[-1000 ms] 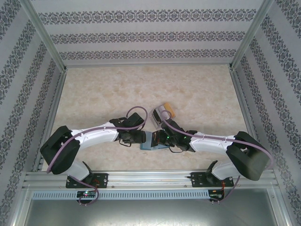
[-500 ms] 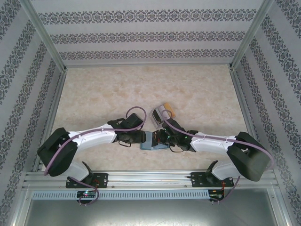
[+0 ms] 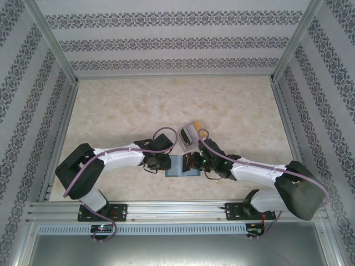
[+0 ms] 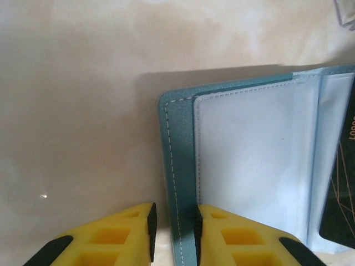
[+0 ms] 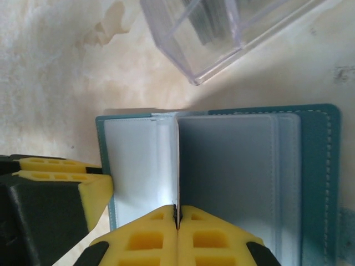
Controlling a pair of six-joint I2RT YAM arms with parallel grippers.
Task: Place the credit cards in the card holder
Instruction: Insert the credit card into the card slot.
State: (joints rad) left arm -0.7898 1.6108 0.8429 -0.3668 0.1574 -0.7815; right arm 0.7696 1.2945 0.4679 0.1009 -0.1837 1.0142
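The card holder [image 3: 182, 165] lies open on the table [image 3: 138, 105], near the middle of its near edge, between our two arms. Our left hand [image 4: 175, 221] is at the holder's left edge: its fingers [image 4: 152, 224] stand slightly apart with the teal cover's stitched border between them, and the left pad is clear of it. Our right hand [image 5: 177, 213] is closed on a dark credit card that stands upright. A clear plastic box [image 5: 222, 39] rests just beyond the holder on the far side.
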